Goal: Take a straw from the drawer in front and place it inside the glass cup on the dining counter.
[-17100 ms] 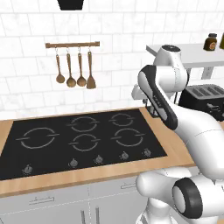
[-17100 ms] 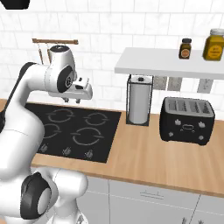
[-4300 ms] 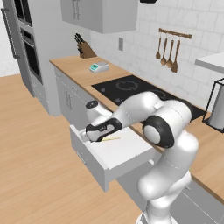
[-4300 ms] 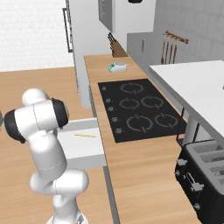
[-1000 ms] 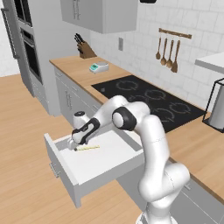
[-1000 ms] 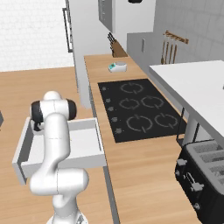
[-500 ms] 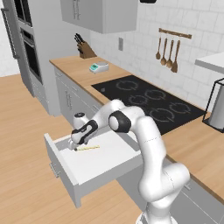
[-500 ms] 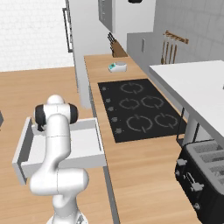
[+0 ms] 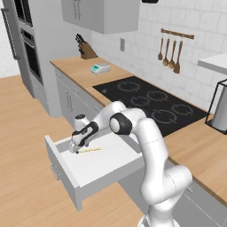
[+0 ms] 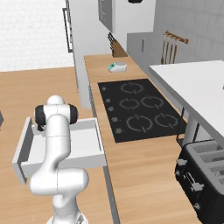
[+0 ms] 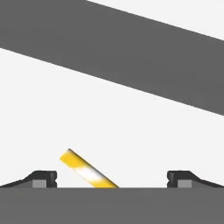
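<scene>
The drawer stands pulled out under the wood worktop, its white inside showing; in the right base view the drawer sits partly behind my arm. A thin pale yellow straw lies on its floor near the left wall. My gripper hangs low inside the drawer at the straw's left end, open and holding nothing. In the hand view the straw lies slanted between the two wide-apart fingertips, near the left one, and the gripper is just above the floor. The glass cup and the dining counter are out of view.
A black hob is set in the worktop behind the drawer, with a knife block and a small scale further along. Grey cabinet doors flank the drawer. A black toaster stands at the right. Wood floor lies beyond the drawer front.
The hand has barely shifted over the straw in the last second. The drawer stays pulled out as before.
</scene>
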You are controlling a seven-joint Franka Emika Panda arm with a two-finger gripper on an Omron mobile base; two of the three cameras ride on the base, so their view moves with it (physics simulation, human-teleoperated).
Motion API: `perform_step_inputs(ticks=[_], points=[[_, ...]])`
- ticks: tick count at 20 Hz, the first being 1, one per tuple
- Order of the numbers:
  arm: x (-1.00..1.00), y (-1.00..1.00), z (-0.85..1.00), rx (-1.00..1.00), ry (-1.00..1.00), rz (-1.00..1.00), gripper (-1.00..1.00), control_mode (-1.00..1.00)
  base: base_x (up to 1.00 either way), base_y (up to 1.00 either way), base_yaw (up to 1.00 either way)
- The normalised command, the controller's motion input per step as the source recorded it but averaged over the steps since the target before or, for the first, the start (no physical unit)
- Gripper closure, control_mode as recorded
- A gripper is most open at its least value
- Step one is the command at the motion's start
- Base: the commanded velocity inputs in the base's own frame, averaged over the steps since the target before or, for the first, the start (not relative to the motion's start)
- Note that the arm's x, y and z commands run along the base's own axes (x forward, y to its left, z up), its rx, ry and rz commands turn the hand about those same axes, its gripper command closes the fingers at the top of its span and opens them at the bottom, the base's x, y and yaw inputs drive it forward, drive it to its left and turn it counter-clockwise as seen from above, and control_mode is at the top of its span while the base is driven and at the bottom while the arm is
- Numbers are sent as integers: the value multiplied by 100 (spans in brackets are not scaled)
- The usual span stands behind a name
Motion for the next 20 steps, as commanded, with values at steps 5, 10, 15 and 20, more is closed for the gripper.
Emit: perform_step_inputs(ticks=[5, 10, 15, 20], points=[[-2, -19, -10, 0, 0, 12, -100, -100, 0, 0, 0], [-2, -15, -11, 0, 0, 15, -100, -100, 0, 0, 0], [2, -4, -30, 0, 0, 14, -100, -100, 0, 0, 0], [10, 0, -46, 0, 4, 8, 100, -100, 0, 0, 0]])
